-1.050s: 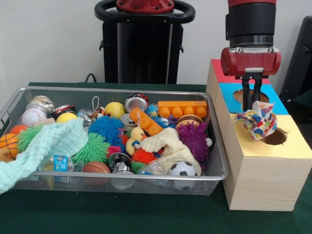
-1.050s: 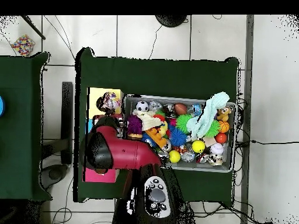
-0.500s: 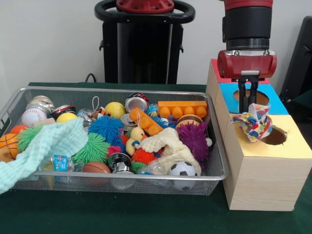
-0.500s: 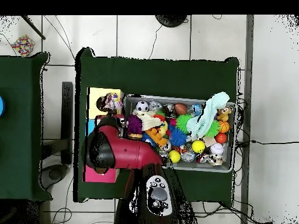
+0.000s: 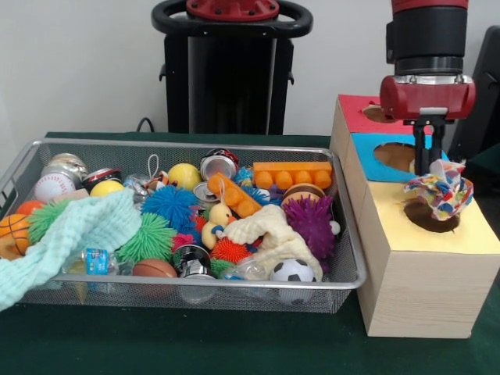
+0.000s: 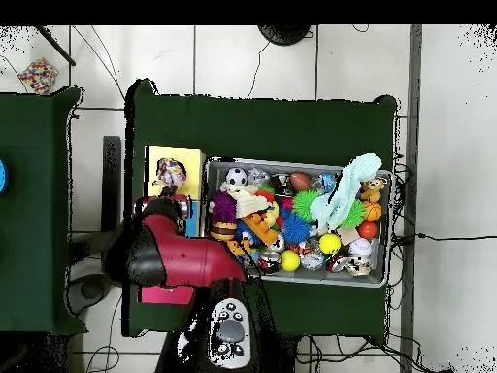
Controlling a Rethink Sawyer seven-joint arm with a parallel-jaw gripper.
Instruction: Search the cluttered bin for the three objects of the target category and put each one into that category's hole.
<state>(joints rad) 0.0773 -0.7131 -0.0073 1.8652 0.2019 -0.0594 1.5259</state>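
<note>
cloth (image 5: 440,190) hangs clamped in the gripper (image 5: 427,166) over the yellow hole (image 5: 432,216); best to centre it, then let go.

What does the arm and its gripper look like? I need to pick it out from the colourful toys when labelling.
In the front view, the arm ends in a black cylindrical wrist section with a silver ring beneath it, then a glossy red rounded housing. The gripper has thin, dark, straight fingers. In the overhead view, the arm is a glossy red shell with black joints and a light panel of dark buttons.
</note>
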